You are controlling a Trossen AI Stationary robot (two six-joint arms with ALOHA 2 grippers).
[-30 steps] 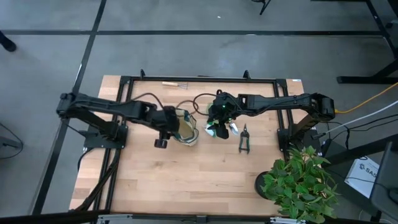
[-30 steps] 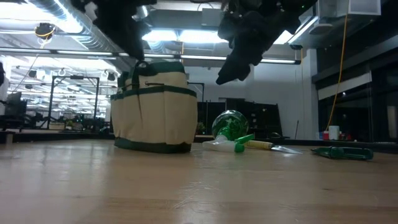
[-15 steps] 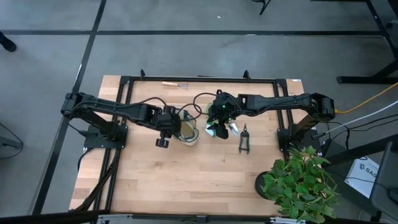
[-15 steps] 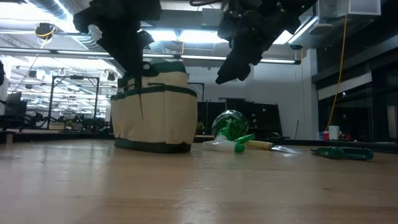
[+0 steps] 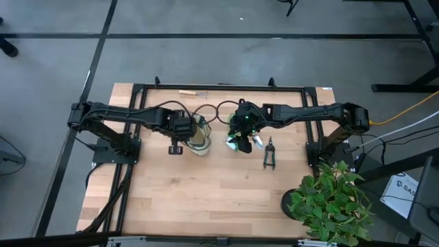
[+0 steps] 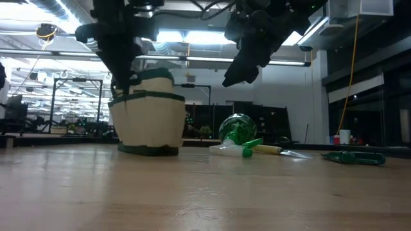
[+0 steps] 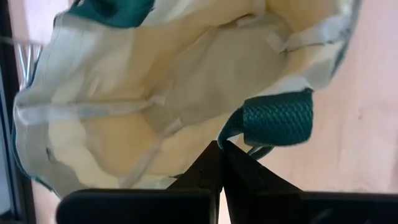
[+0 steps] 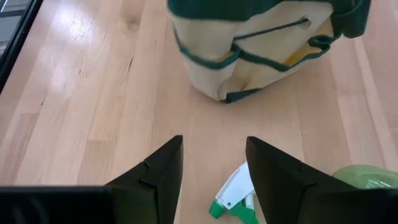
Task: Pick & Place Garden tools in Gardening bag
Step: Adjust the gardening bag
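The left gripper (image 7: pixel 222 152) has its two fingers pressed together on the rim of the bag (image 7: pixel 155 99), right where a dark green woven handle (image 7: pixel 277 118) is sewn on; the open cream inside of the bag fills most of the left wrist view. In the high view that gripper (image 5: pixel 194 130) sits at the centre of the frame, slightly left, over the top of the bag (image 5: pixel 200 140). In the low view the bag (image 6: pixel 146 122) stands left of centre on the table (image 6: pixel 205 192), cream with a green band around its upper part and green trim at its base, with the left arm coming down onto its top.

The right gripper (image 8: pixel 214 168) hangs above the table with its fingers apart and nothing between them. Just beyond the fingers lies the white and green head of the spray bottle (image 8: pixel 239 196), and farther off stands the bag. In the high view this gripper (image 5: pixel 240 137) is just right of centre, over the spray bottle. In the low view the bottle (image 6: pixel 237 136) lies on its side right of the bag, apart from it.

The pruning shears (image 5: pixel 269 154) lie right of the bottle. The thin rake (image 5: pixel 193 92) lies near the upper edge of the table, well apart from the bag. A potted plant (image 5: pixel 333 202) stands at the lower right.
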